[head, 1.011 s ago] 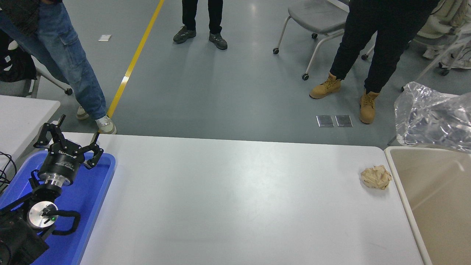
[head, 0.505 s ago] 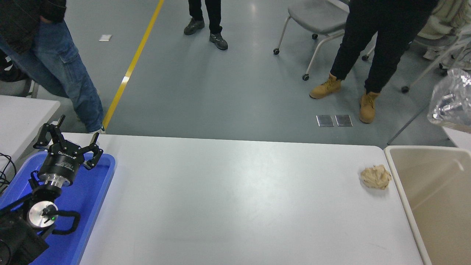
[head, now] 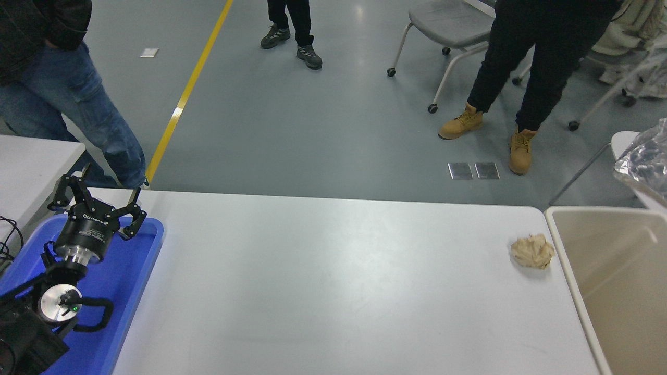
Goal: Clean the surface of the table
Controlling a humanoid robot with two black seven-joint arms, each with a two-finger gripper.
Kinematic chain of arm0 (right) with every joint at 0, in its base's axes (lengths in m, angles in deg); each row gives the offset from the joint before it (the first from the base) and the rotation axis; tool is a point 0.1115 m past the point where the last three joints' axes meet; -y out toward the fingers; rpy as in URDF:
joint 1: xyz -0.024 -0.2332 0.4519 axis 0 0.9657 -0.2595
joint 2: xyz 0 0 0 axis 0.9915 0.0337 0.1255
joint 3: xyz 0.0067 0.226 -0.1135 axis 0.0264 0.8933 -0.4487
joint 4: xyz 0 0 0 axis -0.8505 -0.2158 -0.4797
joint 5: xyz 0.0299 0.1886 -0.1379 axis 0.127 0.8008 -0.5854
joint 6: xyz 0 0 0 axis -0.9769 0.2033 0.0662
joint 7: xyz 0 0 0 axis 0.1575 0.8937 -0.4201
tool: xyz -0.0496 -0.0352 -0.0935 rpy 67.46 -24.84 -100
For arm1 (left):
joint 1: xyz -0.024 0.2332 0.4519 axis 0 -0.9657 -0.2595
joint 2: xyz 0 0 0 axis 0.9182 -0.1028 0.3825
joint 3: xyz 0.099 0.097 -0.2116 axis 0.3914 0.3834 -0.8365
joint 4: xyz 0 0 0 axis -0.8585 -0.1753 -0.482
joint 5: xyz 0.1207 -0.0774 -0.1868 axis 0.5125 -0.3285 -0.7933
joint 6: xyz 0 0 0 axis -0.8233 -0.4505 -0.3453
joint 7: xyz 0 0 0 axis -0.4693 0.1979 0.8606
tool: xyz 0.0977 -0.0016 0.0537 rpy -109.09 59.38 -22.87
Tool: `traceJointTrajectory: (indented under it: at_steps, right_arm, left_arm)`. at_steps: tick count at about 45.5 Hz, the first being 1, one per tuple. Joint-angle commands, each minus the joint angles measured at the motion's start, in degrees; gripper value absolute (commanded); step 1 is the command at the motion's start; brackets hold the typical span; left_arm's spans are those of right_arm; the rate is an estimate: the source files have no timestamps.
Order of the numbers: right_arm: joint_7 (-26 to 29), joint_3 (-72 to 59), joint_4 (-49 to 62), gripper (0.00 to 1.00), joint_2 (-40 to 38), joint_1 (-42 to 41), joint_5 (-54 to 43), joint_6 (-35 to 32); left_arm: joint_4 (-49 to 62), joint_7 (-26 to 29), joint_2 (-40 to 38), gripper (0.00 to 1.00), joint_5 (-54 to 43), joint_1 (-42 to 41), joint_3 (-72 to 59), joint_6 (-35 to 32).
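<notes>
— Where was the left gripper (head: 99,200)?

— Over the far end of the blue tray (head: 135,271), at the table's left edge, its fingers spread wide and holding nothing.

— And the table surface (head: 323,281)?

— It stretched away to the gripper's right, white-grey and mostly bare. A crumpled beige wad of paper (head: 532,251) lay on it, well apart from the gripper, near the right edge, just beside a beige bin (head: 573,276).

— The right gripper?

— Out of view. Three people's legs stood on the floor beyond the table.
</notes>
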Motion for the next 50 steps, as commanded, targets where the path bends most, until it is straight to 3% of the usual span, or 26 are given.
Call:
traceJointTrajectory:
  at_steps: [1,20,42,48,50]
  right_arm:
    - [0.0,0.0,14.3,0.0,12.4,6.1,4.3,6.5]
    - [0.2,0.1,22.2,0.0,24.0,10.9,8.3,14.4]
    - [1.4,0.7,22.5,0.02,25.9,12.7,13.7,15.0]
    - [2.2,0.8,22.5,0.55,25.7,12.6,14.5,15.2]
    - [3.1,0.4,22.4,0.92,25.6,12.4,15.1,15.2]
  left_arm:
    - [-0.1,0.0,0.1,1.0,0.0,0.0,0.0,0.0]
    - [0.0,0.0,0.1,1.0,0.0,0.0,0.0,-0.1]
    - [-0.1,0.0,0.0,1.0,0.0,0.0,0.0,-0.1]
    - [-0.1,0.0,0.1,1.0,0.0,0.0,0.0,-0.1]
    - [0.0,0.0,0.1,1.0,0.0,0.0,0.0,-0.1]
